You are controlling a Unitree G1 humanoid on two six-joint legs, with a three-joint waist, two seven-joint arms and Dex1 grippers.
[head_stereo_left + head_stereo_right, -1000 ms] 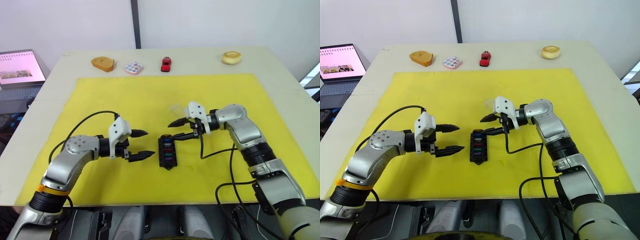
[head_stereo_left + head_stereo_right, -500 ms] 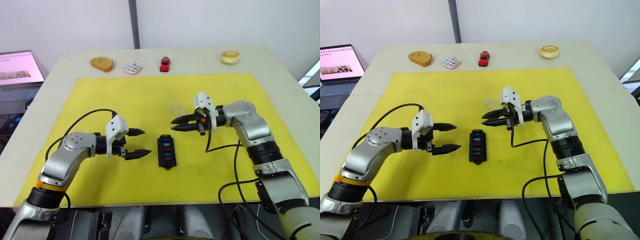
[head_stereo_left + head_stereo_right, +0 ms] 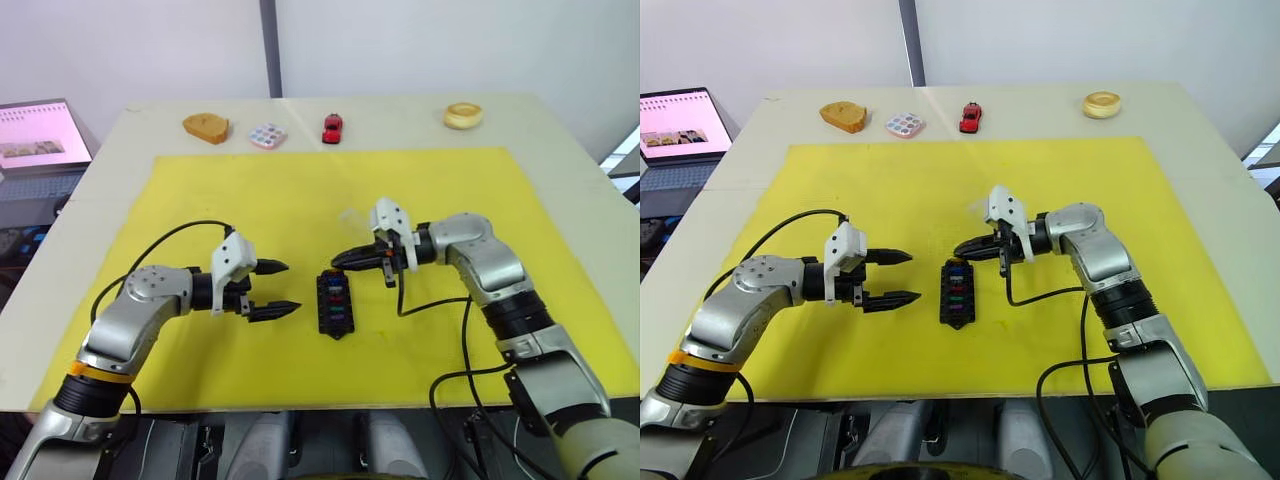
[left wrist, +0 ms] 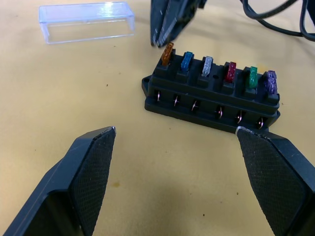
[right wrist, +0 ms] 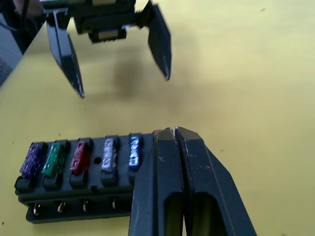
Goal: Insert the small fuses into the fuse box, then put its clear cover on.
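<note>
Trouble is most likely at the amber fuse (image 4: 168, 53), the end one of the row and the only one that sits a little crooked and higher than its neighbours in the left wrist view: the right claw (image 4: 162, 37) has its fingers pressed together, holding nothing, with the tips right at the top of that fuse, and a push that lands off-centre could tip the fuse over, bend its blades or slide the whole fuse box (image 3: 333, 301) along the yellow mat (image 3: 300, 190), since nothing is bracing it. The left claw (image 3: 278, 287) is spread wide and empty, hovering just beside the box on its left but not touching it, so it gives no support as it stands. A second risk, to my mind, is the clear cover (image 4: 86, 21): it lies on the mat near the box, behind it and close by the right claw, and is nearly invisible against the yellow, so an arm or trailing cable could knock it away before it is needed. All six fuses appear to stand in the box's slots, amber, blue (image 4: 186, 60), grey (image 4: 207, 66), red (image 4: 230, 72), green (image 4: 252, 76) and purple (image 4: 269, 82) in a line, so what remains seems to be seating the amber one fully and then fitting the cover.
</note>
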